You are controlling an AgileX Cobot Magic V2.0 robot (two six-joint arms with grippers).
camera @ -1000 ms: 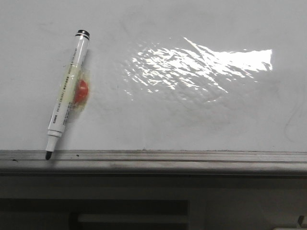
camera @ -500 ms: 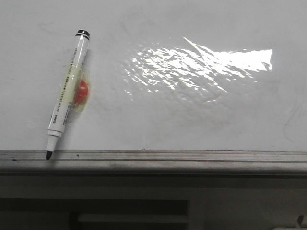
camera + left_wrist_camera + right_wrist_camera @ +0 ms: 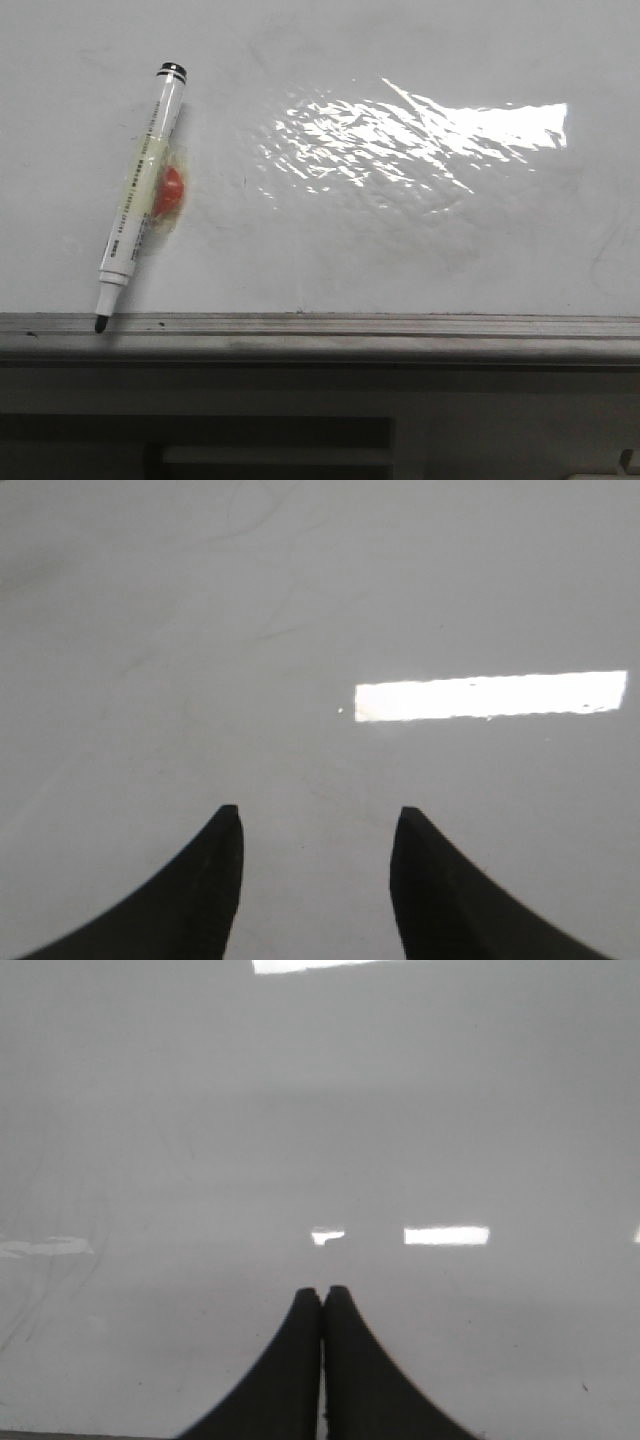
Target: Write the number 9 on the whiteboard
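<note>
Whiteboard (image 3: 420, 240) bears no figure; marker (image 3: 140, 200) lies on it untouched.

Left hand (image 3: 316, 825) spread, right hand (image 3: 322, 1300) pressed together.

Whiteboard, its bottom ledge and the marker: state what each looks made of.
The whiteboard looks like glossy coated board: bright rippled glare, faint smudges. The ledge looks like brushed grey metal, dull and scuffed, likely aluminium. The marker looks like white plastic with a dark felt-like tip; clear yellowish tape wraps its middle over something red.
</note>
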